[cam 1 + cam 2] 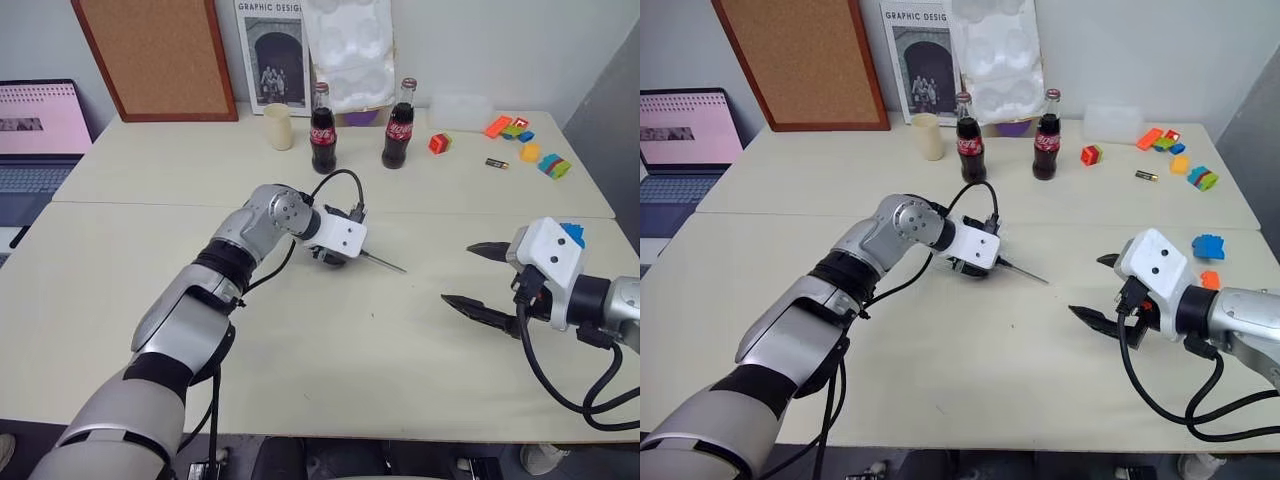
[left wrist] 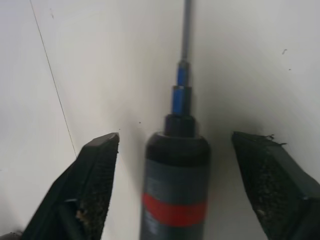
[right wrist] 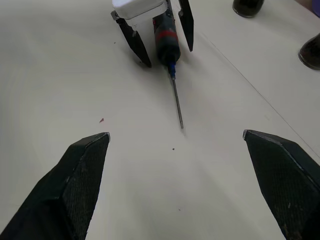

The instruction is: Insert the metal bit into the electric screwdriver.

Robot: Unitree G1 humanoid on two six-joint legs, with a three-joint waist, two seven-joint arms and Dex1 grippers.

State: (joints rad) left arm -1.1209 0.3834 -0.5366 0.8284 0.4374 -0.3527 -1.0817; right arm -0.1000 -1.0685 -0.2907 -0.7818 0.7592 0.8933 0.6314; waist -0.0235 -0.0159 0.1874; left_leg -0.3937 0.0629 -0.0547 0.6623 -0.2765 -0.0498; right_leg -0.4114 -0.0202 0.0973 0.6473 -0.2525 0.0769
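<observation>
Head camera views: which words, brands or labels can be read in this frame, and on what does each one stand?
"GRAPHIC DESIGN": black capitals heading the black-and-white poster leaning on the wall.
Red labels on the two dark glass cola bottles: white script, too small to read.
Pink screen of the open laptop: a dark strip, no text readable.
Small black-and-gold battery: any print too small to read.

head pair overhead, wrist views close
</observation>
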